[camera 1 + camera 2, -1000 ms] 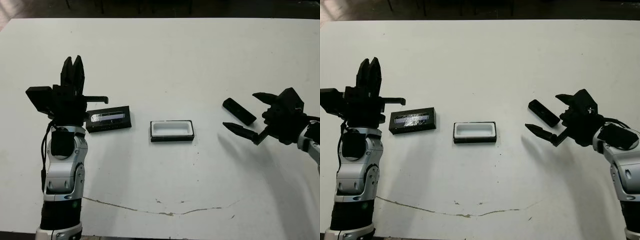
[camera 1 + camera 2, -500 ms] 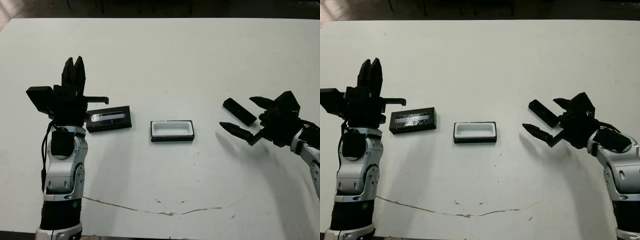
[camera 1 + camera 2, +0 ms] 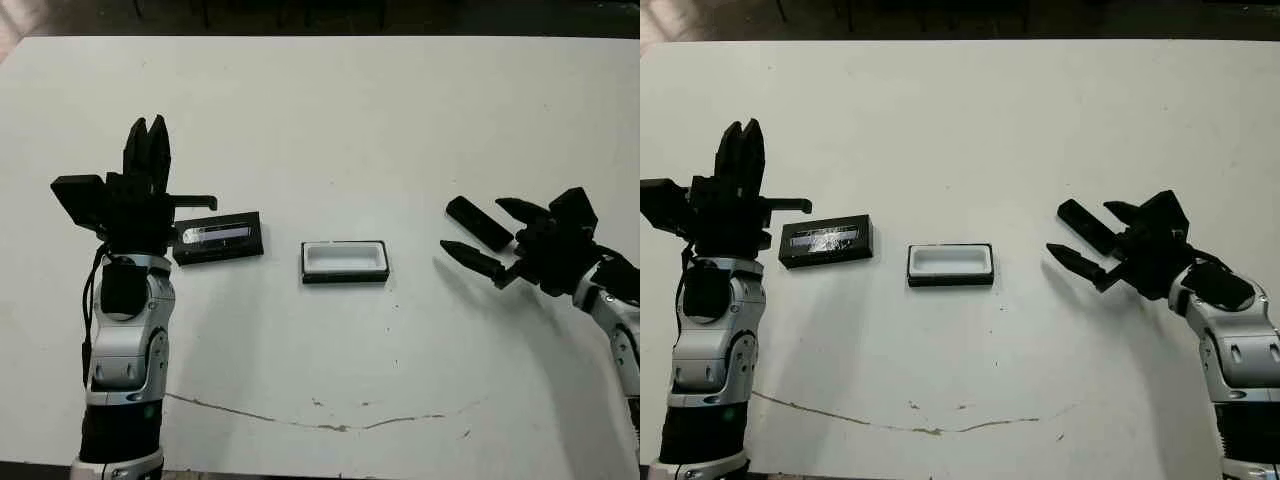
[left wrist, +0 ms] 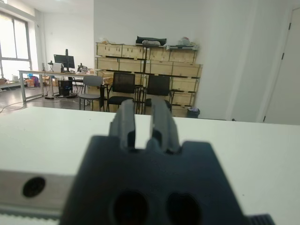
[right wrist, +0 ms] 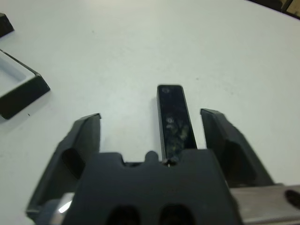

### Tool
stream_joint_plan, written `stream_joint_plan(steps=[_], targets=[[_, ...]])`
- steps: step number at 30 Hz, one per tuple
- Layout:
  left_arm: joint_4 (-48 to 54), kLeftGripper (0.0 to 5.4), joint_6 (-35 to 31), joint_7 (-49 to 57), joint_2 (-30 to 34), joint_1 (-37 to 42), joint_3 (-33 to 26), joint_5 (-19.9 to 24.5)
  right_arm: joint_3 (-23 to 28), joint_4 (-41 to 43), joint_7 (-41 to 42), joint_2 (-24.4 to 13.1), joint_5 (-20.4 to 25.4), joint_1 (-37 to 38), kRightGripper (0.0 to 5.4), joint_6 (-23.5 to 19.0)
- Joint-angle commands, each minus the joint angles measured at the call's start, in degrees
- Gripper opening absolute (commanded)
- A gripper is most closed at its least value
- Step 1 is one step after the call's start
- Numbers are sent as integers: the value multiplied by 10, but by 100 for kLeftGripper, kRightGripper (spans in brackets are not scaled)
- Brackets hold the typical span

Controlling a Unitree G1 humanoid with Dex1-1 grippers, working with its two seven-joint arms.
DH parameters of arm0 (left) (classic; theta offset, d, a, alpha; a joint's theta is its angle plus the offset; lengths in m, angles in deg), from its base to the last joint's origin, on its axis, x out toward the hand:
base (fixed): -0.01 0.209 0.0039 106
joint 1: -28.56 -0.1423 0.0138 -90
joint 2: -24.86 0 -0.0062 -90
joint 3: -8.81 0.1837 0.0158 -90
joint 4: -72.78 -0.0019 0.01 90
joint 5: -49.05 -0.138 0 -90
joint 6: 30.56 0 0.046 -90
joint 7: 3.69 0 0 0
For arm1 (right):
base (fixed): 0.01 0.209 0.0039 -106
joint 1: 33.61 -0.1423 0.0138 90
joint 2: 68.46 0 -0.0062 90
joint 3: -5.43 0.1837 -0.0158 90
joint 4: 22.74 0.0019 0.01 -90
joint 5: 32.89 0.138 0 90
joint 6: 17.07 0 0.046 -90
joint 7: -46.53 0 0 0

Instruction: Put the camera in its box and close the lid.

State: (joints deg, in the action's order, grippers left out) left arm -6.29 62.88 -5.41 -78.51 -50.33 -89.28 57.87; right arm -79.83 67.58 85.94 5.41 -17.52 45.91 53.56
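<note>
Right gripper [image 5: 150,136] spread wide, empty, straddling camera [image 5: 176,123].
Camera flat at right of frame, untouched, long axis in line with fingers; box [image 3: 344,261] open at centre; left gripper [image 3: 147,150] near-closed, empty.

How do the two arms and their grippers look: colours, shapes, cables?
Both arms have silver-grey rounded shells with black joints. The left arm carries a thin black cable along its side and a small green light near its base. Each gripper, left and right, is black with two tapered fingers.
</note>
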Motion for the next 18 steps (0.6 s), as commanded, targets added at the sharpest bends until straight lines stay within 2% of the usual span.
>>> stream_joint_plan(steps=[1, 7, 13, 16, 18], targets=[[0, 0, -11, -5, 9, -14, -4, 2, 1, -4, -8, -2, -8, 15, 344, -7], [-1, 0, -11, -6, 13, -14, -5, -4, -7, 22, -25, -6, -18, 24, 209, -42], [-1, 0, -13, -6, 14, -13, -6, -3, -10, 9, -20, -3, -20, 25, 70, -27], [1, 0, -14, -5, 15, -14, -5, -6, -14, 28, -26, -9, -25, 28, 3, -48], [1, 0, -15, -6, 15, -13, -6, -3, -13, 32, -28, -8, -25, 28, 3, -55]])
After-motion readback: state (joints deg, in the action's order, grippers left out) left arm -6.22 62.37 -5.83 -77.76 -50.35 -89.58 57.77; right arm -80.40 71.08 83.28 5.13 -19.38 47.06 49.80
